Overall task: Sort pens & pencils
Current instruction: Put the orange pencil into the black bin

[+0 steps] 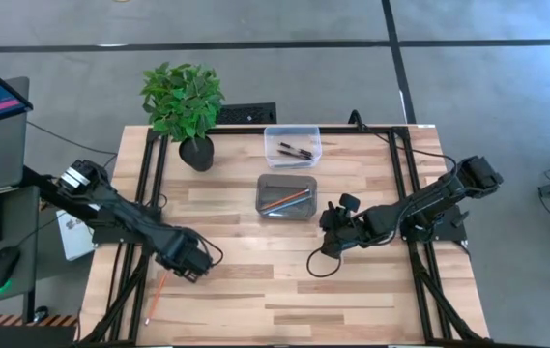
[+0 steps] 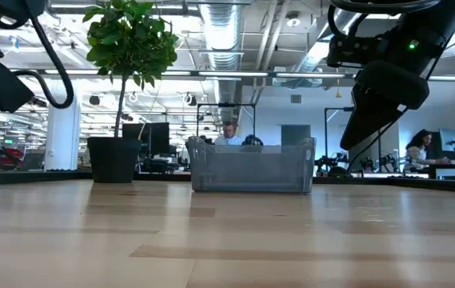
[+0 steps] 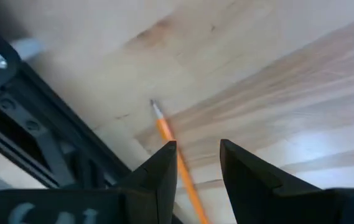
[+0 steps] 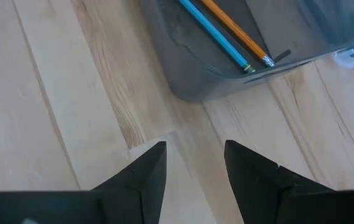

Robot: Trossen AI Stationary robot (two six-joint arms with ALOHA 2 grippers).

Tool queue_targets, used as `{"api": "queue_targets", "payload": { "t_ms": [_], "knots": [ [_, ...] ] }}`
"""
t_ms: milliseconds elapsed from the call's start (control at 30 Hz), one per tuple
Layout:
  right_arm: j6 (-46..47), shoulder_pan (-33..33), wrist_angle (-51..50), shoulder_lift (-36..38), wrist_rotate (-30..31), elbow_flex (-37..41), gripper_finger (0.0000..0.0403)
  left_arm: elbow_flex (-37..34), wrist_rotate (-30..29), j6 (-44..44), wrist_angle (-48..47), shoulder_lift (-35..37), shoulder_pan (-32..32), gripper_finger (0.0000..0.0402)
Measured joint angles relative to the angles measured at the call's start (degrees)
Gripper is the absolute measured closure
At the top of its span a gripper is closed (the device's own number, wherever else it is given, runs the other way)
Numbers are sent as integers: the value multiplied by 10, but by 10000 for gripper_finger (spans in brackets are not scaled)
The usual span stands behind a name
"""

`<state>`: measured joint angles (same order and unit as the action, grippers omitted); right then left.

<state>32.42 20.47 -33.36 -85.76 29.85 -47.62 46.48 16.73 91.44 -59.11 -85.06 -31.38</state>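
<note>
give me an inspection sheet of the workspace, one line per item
surface: wooden table, light planks, black frame rails at the sides
job's things: orange and blue pencils in the grey bin; dark pens in the clear bin; one orange pencil on the table by its left edge
clutter: potted plant at the back left corner
grippers: left gripper open over the loose pencil, jaws either side; right gripper open, empty, near the grey bin
cables: black cable looped above the table at the right gripper
surroundings: monitor, keyboard and mouse to the left; people at desks behind

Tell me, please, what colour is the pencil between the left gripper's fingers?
Orange pencil, clearest in the left wrist view.
</note>
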Motion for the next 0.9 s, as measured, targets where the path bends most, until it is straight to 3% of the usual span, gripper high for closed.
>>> {"api": "queue_targets", "payload": {
  "t_ms": [233, 467, 900],
  "knots": [
    [-1, 1, 0, 0, 0, 0, 217, -24, 38, 27, -10, -23, -12, 289],
    [-1, 1, -2, 0, 0, 0, 217, -71, 41, 33, 87, -27, -14, 289],
    [-1, 0, -2, 0, 0, 0, 217, -87, 60, 21, 87, -26, -13, 289]
  ]
}}
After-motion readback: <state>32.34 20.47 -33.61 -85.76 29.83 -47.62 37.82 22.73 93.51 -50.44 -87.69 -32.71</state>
